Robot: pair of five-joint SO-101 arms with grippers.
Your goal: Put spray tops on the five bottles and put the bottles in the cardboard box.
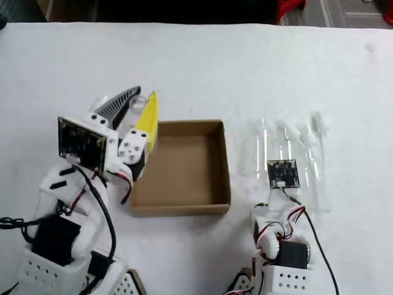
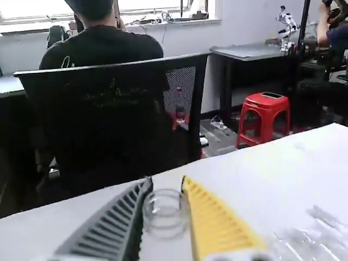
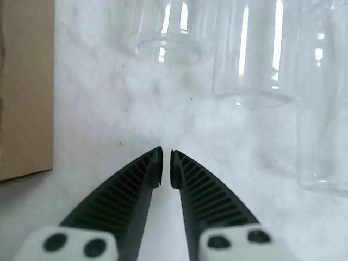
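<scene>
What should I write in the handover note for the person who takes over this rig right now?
Left gripper: shut on a clear bottle, held beside the box's far left corner.
Right gripper: shut, empty, low over the table in front of the lying bottles.
Cardboard box: between the arms, nothing inside.
Other bottles: about four, lying in a row right of the box.
Done: one bottle gripped.
Left: I can make out no spray tops, so all bottles need capping and boxing.
</scene>
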